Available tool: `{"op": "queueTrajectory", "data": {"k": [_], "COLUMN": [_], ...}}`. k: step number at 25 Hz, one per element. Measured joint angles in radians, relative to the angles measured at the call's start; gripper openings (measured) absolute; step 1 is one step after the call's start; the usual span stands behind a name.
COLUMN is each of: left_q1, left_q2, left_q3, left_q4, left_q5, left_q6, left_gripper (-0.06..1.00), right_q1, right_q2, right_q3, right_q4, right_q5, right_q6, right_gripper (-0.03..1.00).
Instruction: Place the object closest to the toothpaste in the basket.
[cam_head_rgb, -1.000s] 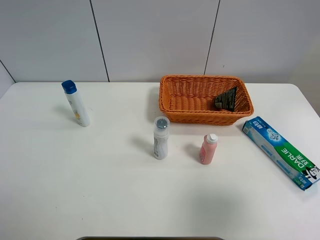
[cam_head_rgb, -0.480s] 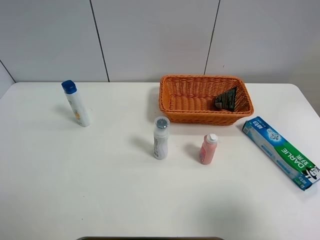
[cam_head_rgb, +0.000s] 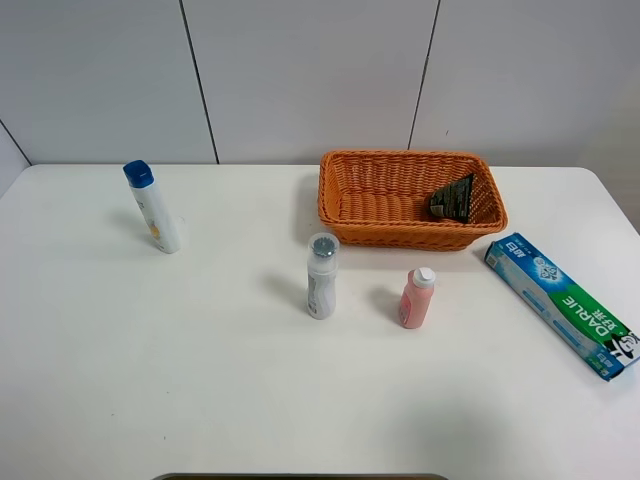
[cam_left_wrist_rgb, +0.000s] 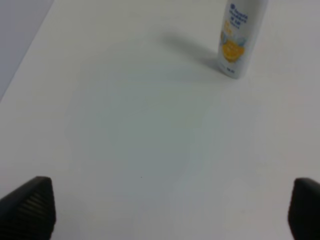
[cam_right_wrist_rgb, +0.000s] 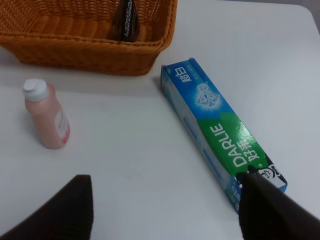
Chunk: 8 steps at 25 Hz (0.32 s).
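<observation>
The blue and green toothpaste box (cam_head_rgb: 560, 303) lies flat at the right of the table; it also shows in the right wrist view (cam_right_wrist_rgb: 220, 145). A small pink bottle (cam_head_rgb: 416, 298) with a white cap stands upright to its left, also seen by the right wrist (cam_right_wrist_rgb: 46, 121). The orange wicker basket (cam_head_rgb: 410, 235) stands behind them, its wall close in the right wrist view (cam_right_wrist_rgb: 85, 52). Neither gripper shows in the exterior high view. My right gripper (cam_right_wrist_rgb: 165, 210) is open and empty, on the near side of the pink bottle and the toothpaste. My left gripper (cam_left_wrist_rgb: 165, 210) is open and empty over bare table.
A dark triangular packet (cam_head_rgb: 454, 198) lies in the basket's right end. A white bottle with a grey cap (cam_head_rgb: 321, 276) stands left of the pink bottle. A white bottle with a blue cap (cam_head_rgb: 152, 207) stands at the far left, also in the left wrist view (cam_left_wrist_rgb: 240, 37).
</observation>
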<state>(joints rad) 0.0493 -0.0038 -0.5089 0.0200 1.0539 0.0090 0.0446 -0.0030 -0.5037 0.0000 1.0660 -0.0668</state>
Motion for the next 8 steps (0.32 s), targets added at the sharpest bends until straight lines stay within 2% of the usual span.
{"op": "queueTrajectory", "data": {"k": [8], "left_q1": [0.0], "left_q2": [0.0], "left_q3": [0.0], "left_q4": [0.002], "left_q5": [0.0], "left_q6": [0.0], "left_gripper": [0.94], "right_q1": [0.0], "right_q2": [0.0], "right_q3": [0.0], "right_q4": [0.0], "right_q5": [0.0], "right_q6": [0.001], "right_gripper": [0.65]}}
